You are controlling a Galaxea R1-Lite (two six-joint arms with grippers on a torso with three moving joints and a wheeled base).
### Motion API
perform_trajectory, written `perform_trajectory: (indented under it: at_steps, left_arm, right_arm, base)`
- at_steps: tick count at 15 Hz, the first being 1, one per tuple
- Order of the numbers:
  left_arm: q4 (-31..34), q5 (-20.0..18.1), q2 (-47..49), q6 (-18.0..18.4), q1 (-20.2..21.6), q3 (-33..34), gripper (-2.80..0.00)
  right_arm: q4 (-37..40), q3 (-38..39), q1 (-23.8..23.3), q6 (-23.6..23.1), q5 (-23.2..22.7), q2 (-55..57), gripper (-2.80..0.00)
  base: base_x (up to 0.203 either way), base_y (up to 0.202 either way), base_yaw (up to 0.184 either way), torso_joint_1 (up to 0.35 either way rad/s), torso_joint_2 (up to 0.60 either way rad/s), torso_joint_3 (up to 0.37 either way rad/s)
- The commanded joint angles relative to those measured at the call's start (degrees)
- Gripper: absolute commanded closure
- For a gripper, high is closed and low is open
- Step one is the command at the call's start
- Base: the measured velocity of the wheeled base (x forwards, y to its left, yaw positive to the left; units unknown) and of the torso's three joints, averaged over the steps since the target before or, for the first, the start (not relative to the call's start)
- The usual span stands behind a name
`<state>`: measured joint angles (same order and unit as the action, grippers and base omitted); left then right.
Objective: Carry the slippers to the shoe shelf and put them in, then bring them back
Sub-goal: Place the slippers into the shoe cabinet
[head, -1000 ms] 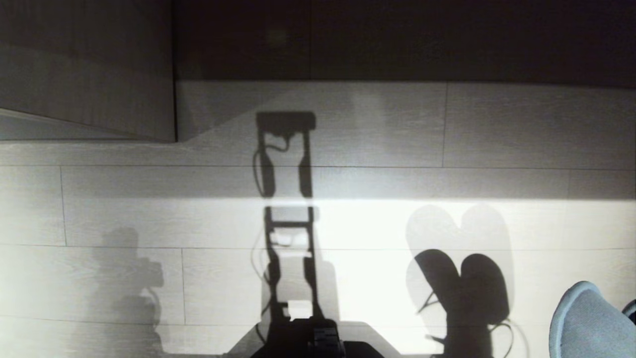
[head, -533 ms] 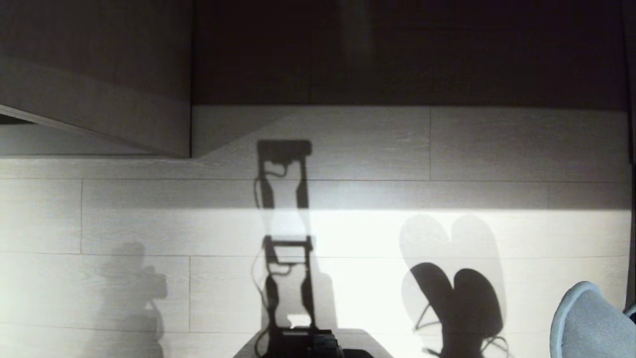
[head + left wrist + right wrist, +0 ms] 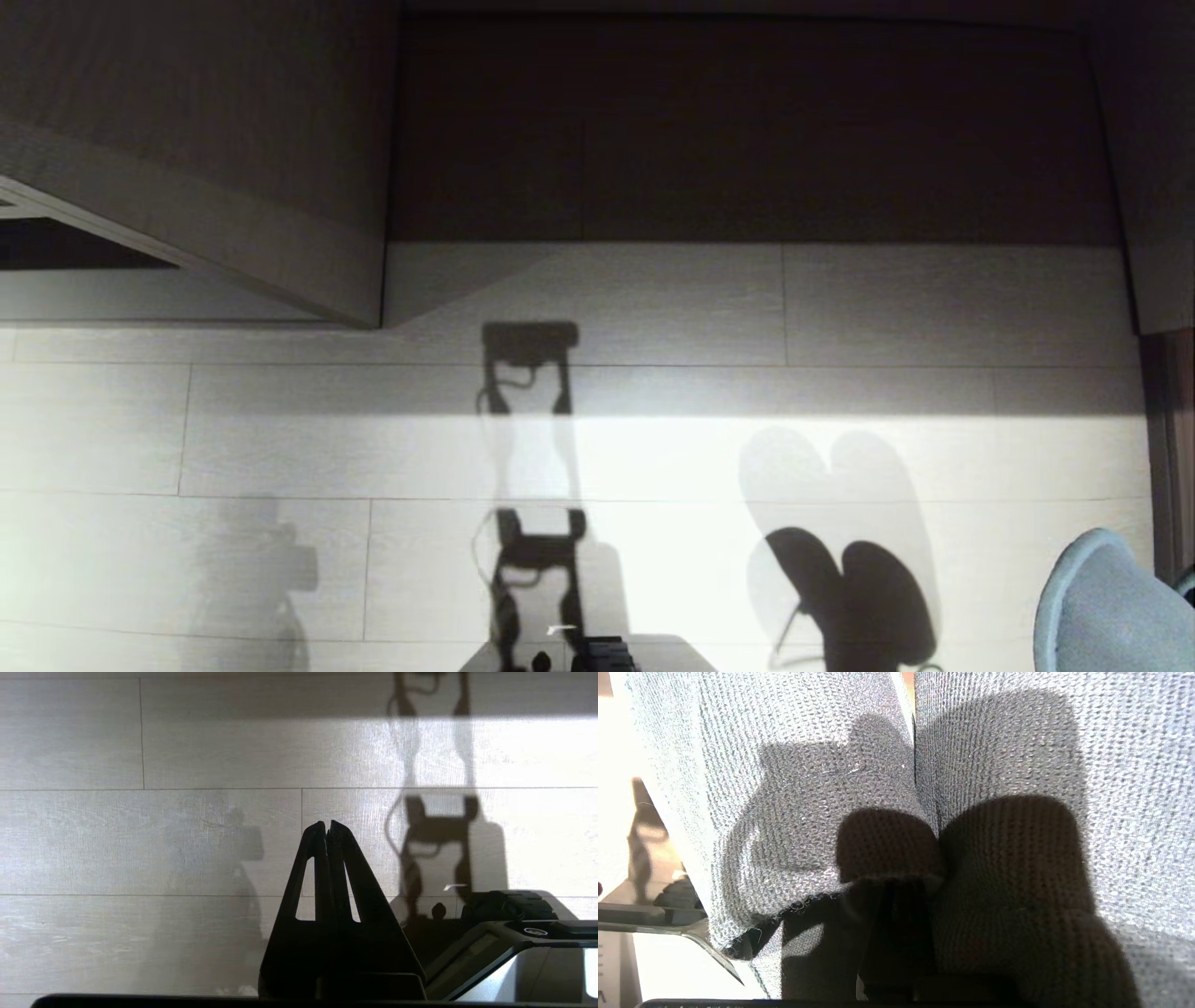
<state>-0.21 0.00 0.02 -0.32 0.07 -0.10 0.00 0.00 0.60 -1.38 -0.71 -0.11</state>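
Two slippers (image 3: pixel 999 765) hang side by side from the right gripper (image 3: pixel 896 914), which is clamped on their fabric; their rounded toe (image 3: pixel 1102 607) shows at the robot's right, above the pale plank floor (image 3: pixel 653 299). The left gripper (image 3: pixel 328 828) is pinched closed on nothing and idle. Judging by the wood-grain boards (image 3: pixel 233 187) ahead, this is a carrying leg; next comes driving up and lowering the pair into a compartment
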Motion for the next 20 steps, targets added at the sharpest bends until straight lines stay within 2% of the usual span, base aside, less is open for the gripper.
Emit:
perform_trajectory:
  at_steps: [1, 20]
  left_arm:
    - [-0.05, 0.00, 0.06, -0.03, 0.01, 0.01, 0.00]
    - [-0.14, 0.00, 0.06, -0.12, 0.01, 0.01, 0.00]
  right_arm:
    - [-0.09, 0.00, 0.02, -0.03, 0.00, 0.11, 0.00]
    - [0.00, 0.00, 0.02, -0.03, 0.00, 0.11, 0.00]
  base:
    - [0.000, 0.000, 0.000, 0.007, 0.00, 0.207]
    - [0.000, 0.000, 0.000, 0.002, 0.00, 0.203]
